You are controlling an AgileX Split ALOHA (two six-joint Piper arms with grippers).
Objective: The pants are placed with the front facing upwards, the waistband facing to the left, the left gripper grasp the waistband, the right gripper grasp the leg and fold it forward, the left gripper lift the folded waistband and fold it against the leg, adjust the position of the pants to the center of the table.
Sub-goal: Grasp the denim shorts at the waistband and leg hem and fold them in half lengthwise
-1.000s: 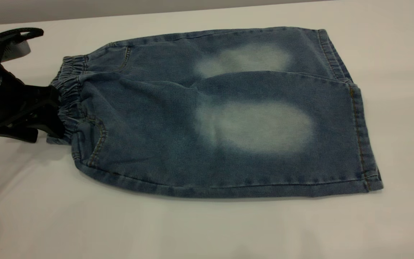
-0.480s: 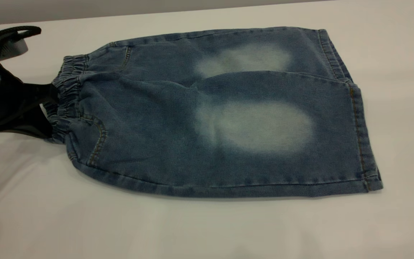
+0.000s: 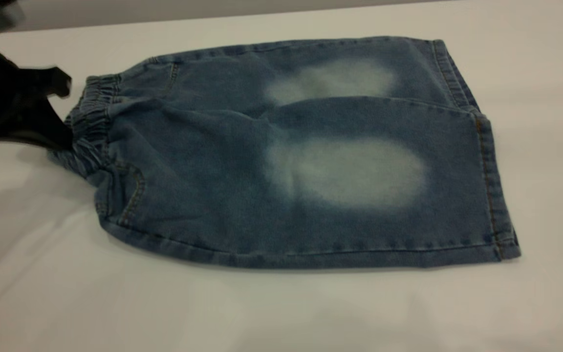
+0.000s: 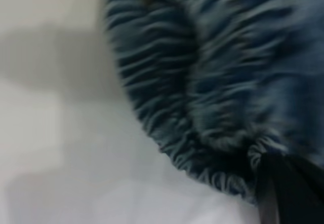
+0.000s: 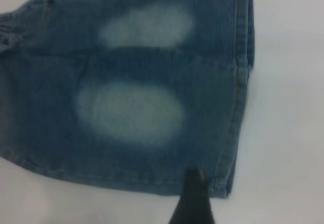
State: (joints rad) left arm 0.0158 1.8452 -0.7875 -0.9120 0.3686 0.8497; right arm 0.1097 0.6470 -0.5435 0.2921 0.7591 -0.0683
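Surface, plain white-grey, fills the near foreground of the exterior view and carries the pants. These lie flat with the front up: the near leg shows a large pale oval patch, the far leg a smaller one. The leg hems point to the right of that view, and the near hem corner rests on the surface.

Waistband, gathered and darker blue, forms the narrower end at the left. Its near portion is raised slightly off the surface and pulled toward the left gripper, which sits at the far left edge of the exterior view. The jaws are shut together at the tips, pinching the near part of the ruffled band. The left wrist view shows the ruffled elastic up close with a black finger pressed into the fabric.

Right gripper appears only in the right wrist view, as a single dark finger just beside the near hem corner; the state of its jaws cannot be told.
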